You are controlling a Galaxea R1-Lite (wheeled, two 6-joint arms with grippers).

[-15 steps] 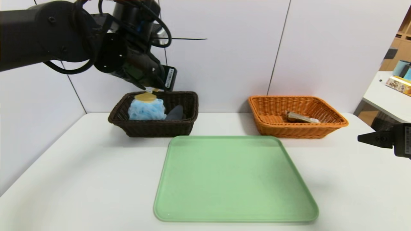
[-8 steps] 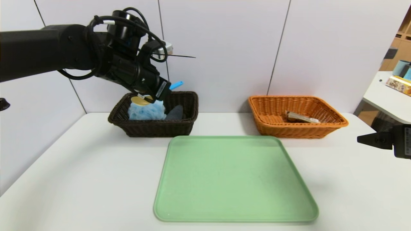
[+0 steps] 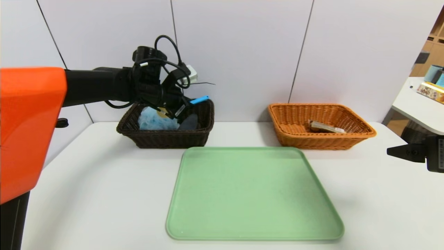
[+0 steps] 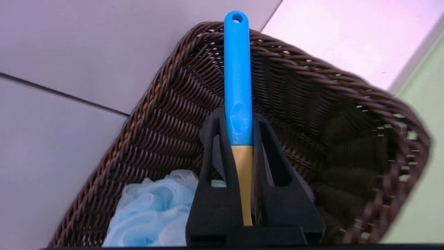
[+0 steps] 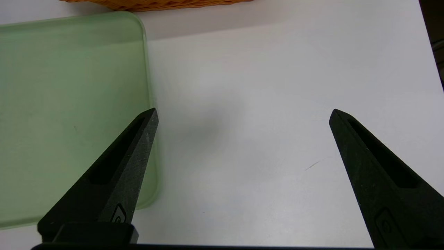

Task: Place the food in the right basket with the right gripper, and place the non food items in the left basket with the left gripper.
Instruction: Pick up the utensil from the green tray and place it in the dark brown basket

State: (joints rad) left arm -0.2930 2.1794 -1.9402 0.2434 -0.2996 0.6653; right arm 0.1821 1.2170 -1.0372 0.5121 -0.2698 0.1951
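Blue-handled yellow spoon (image 4: pixel 237 69) pinched in left claw (image 4: pixel 238 118), now lowered into dark brown basket (image 3: pixel 170 140) | light-blue pouf (image 3: pixel 154 119), grey cloth (image 3: pixel 189 122) inside too; release looks like the last step | wrapped packet (image 3: pixel 326 127) in orange basket (image 3: pixel 315 141) | right claw (image 5: pixel 244 113) idle, spread wide, over worktop's right side (image 3: pixel 367 201)

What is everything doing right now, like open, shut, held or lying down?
Black left gripper: shut on the spoon, over the dark brown wicker basket.
Yellow spoon with blue handle: held.
Fluffy light-blue mesh pouf: inside that basket.
Clear-wrapped snack packet: lying in the orange wicker basket.
Black right gripper: open, idle, beside the green tray.
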